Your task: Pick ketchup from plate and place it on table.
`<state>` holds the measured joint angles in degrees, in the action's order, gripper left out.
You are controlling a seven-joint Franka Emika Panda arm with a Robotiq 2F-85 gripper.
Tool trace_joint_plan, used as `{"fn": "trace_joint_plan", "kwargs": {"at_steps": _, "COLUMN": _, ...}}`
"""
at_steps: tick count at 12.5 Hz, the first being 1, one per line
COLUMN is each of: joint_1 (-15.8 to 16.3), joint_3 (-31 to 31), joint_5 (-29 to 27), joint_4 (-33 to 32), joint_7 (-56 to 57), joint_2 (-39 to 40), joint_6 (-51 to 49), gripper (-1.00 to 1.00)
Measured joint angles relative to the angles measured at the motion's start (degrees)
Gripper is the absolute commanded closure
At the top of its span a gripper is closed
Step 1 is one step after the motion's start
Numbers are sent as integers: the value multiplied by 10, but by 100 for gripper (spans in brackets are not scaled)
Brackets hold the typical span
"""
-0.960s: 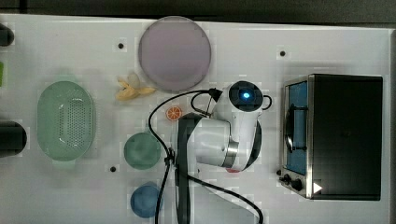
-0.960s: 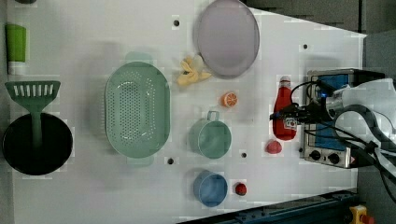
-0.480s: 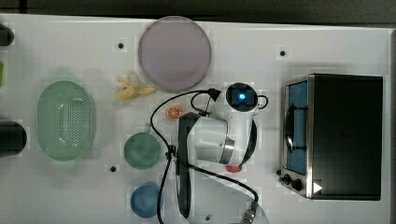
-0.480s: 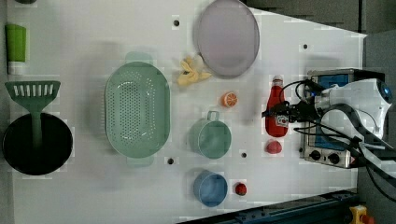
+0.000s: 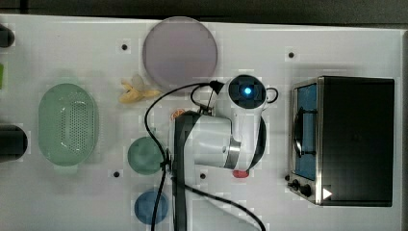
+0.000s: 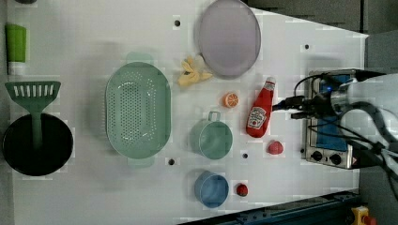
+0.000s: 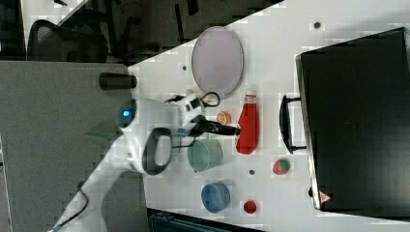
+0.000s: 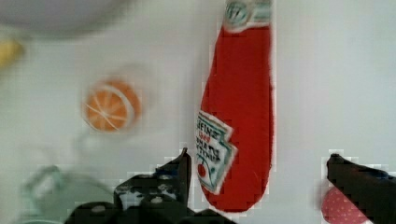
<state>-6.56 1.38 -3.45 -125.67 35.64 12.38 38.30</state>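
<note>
While the ketchup lies flat on the white table, clear of the lilac plate and between an orange slice and a strawberry, the gripper hangs over its lower end with jaws spread wide, a finger on either side and neither touching it. The bottle appears already set down, so the placing step looks finished, judging by how things lie. What seems to remain is for the arm to lift straight up and away without nudging the bottle or the strawberry beside it.
</note>
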Motion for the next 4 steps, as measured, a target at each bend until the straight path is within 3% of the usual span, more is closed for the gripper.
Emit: {"fn": "trace_joint_plan", "kwargs": {"at_steps": 4, "joint_1": 2, "joint_3": 5, "joint_5": 2, "joint_4": 126, "joint_7": -122, "joint_2": -72, "joint_6": -123, "gripper": -100}}
